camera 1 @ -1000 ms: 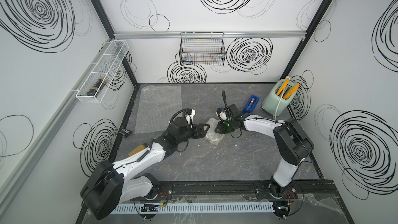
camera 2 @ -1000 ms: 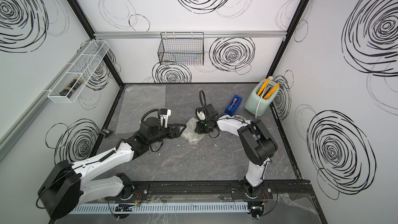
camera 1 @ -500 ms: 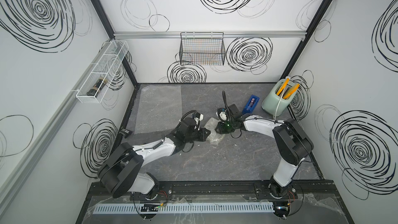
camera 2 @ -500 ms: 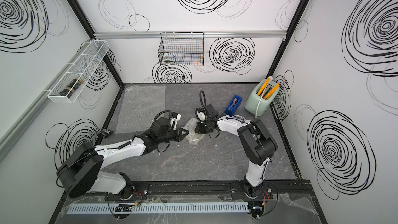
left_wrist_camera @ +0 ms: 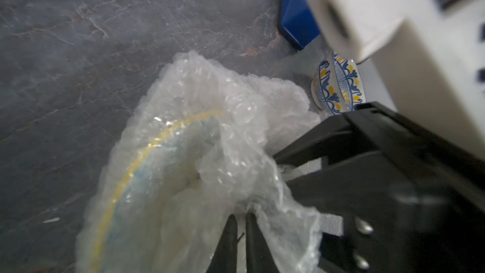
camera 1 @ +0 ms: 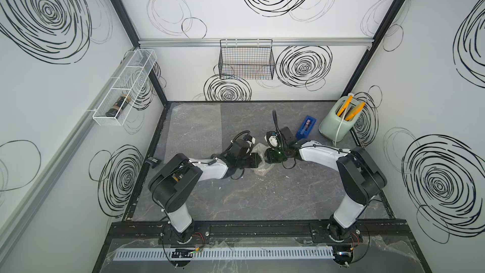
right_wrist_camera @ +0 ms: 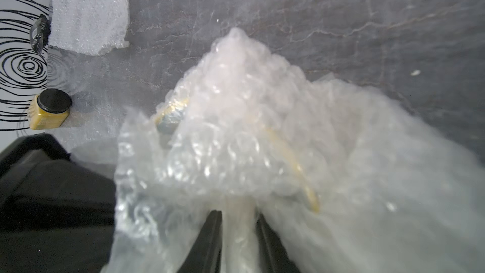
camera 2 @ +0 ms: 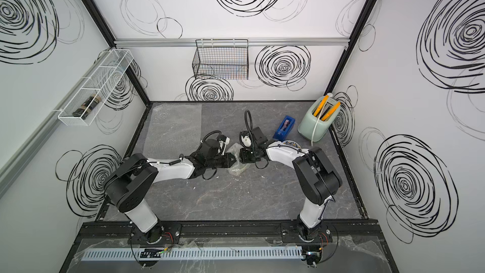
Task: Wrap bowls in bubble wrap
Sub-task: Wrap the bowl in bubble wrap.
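- A cream bowl (left_wrist_camera: 154, 169), its yellow rim line showing as a curved arc through the film, sits bundled in crumpled bubble wrap (camera 1: 262, 170) near the middle of a grey, stone-patterned table (camera 1: 262, 200).
- The bundle is a loose, peaked heap, not a tidy parcel. In both top views it runs a little longer from the back of the table toward the front than from side to side.
- The bundle lies directly between the two claws, just ahead of each one's tips. The arms reach in from opposite sides and are equally near, and both touch the film.
- Left gripper (left_wrist_camera: 240, 228): its two dark fingers (left_wrist_camera: 228, 237) are almost together, with only a sliver between them. A fold of film looks pinched at the tips.
- Right gripper (right_wrist_camera: 238, 232): its fingers (right_wrist_camera: 210, 237) stand a little apart, and a bunched strip of film fills the gap. Whether they press on it or merely flank it cannot be told.
- Judgement: the coming move turns on this opposed hold, since a pull from either side would drag the film, and perhaps the bowl, toward that arm.
- A second bowl (left_wrist_camera: 338, 85), white with a blue and yellow pattern, sits unwrapped just beyond the bundle, close by the right arm.
- A spare sheet (camera 1: 193, 130) lies flat at the far left of the table, well apart and nearer the left arm.
- A blue tape dispenser (camera 1: 305, 127) and a pale green toaster (camera 1: 338, 122) stand at the far right.
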`<state>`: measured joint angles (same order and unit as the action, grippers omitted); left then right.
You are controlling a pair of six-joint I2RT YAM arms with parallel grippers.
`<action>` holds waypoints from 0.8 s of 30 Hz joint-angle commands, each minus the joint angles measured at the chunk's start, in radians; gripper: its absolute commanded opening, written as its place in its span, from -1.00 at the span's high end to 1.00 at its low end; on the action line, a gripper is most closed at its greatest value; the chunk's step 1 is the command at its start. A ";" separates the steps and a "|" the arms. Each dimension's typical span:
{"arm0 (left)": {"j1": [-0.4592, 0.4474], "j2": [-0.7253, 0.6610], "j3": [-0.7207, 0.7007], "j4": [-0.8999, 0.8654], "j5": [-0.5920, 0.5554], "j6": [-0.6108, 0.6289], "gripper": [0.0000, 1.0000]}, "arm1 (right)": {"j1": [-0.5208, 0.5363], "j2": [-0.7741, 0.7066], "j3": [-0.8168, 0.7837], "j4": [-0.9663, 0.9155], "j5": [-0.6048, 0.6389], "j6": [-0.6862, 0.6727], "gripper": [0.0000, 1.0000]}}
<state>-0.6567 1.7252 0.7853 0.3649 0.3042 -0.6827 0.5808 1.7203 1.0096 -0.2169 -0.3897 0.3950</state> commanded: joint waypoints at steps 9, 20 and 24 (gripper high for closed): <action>-0.018 0.062 0.085 -0.053 -0.067 0.082 0.72 | -0.136 -0.246 -0.046 -0.055 -0.026 -0.008 -0.14; -0.056 0.122 0.204 -0.223 -0.150 0.180 0.74 | -0.330 -0.287 -0.216 0.130 -0.099 0.073 -0.45; -0.063 0.146 0.234 -0.266 -0.167 0.201 0.74 | -0.280 -0.319 -0.203 0.163 -0.131 0.047 -0.42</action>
<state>-0.7136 1.8427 0.9947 0.1589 0.1734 -0.5228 0.2699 1.4349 0.7830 -0.1188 -0.4717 0.4488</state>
